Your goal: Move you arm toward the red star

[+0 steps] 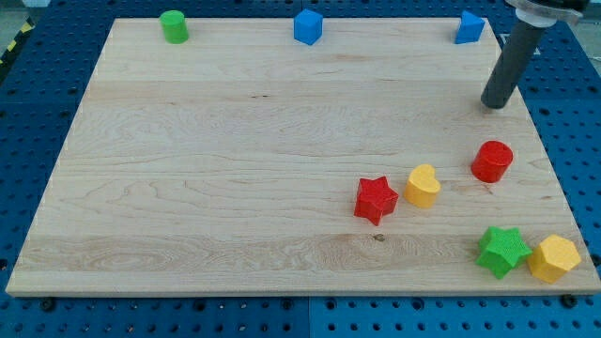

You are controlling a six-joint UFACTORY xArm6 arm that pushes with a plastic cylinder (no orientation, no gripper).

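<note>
The red star (376,199) lies on the wooden board (235,160) at the lower right of centre. A yellow heart-shaped block (423,185) sits just to its right. My tip (493,105) stands on the board near the right edge, well above and to the right of the red star. A red cylinder (492,161) lies just below my tip, between it and the lower right corner.
A green star (502,251) and a yellow hexagonal block (554,258) touch at the lower right corner. Along the top edge are a green cylinder (173,25), a blue cube (308,26) and a blue block (470,27).
</note>
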